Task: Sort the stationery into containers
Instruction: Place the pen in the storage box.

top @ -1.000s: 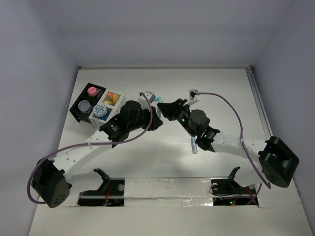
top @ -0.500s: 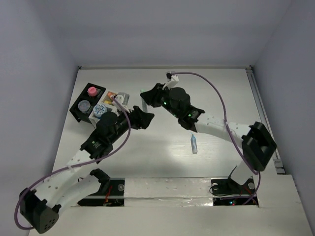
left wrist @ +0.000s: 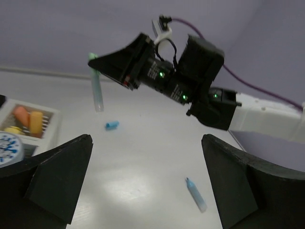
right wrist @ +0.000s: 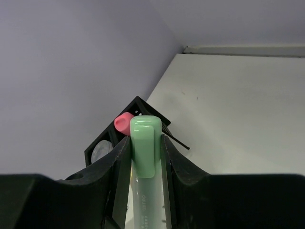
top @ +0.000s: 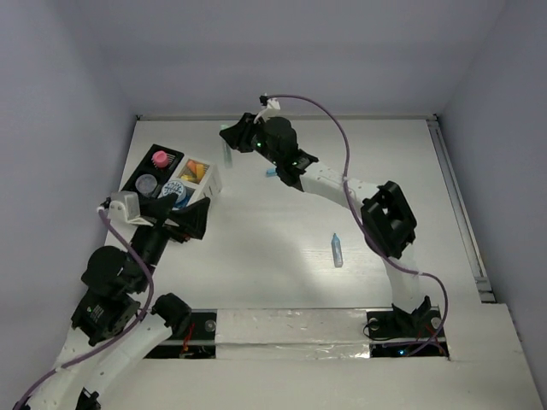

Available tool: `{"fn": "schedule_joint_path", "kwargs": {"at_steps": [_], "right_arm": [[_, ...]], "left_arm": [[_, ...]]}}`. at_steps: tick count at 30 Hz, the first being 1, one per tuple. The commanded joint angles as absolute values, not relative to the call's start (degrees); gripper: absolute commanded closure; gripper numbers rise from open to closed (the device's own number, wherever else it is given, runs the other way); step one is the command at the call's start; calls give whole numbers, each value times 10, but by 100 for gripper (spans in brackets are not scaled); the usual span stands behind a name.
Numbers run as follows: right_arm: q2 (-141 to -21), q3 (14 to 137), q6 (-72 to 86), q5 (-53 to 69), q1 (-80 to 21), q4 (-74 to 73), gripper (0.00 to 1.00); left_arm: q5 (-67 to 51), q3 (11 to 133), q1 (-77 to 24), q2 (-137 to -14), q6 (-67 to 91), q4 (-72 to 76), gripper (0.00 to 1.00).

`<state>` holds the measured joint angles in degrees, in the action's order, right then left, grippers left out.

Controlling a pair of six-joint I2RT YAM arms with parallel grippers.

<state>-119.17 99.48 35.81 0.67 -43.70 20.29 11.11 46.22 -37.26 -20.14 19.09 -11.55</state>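
Firstly, my left pincer (left wrist: 147, 141): spread wide, empty, near the black tray (top: 130, 193). White box (top: 211, 181): adjoining. Green stick (top: 226, 156): upright, clenched in my right pincer (right wrist: 143, 143), aloft just right of that box's far corner.

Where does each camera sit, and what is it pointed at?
Top external: fixed above and behind, looking down on the table; both arms show.
Left wrist: on the left arm, facing the right arm; its open left tool frames the bottom.
Right wrist: looks past the right tool, shut on a green stick, toward the black tray.
Shared: all show that stick.
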Motion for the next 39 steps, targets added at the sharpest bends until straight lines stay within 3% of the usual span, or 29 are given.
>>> {"fn": "schedule_joint_path", "kwargs": {"at_steps": [1, 6, 17, 36, 37, 39], "right_arm": [[-1244, 1065, 340, 65, -448, 249, 100], [-1316, 1187, 284, 82, -472, 220, 100], [-1427, 1338, 232, 76, -503, 184, 100], [-1476, 1332, 206, 94, -508, 250, 100], [-1468, 1319, 199, 96, -508, 263, 97], [-1443, 1270, 193, 98, -514, 280, 83]], "left_arm": [[217, 438, -373, -178, 153, -120, 1], [252, 425, -344, -171, 151, -126, 1], [160, 419, -277, -186, 140, -106, 1], [136, 418, -261, -192, 133, -103, 1], [135, 418, -261, -192, 133, -102, 1], [134, 417, -261, -191, 133, -100, 1]]}}
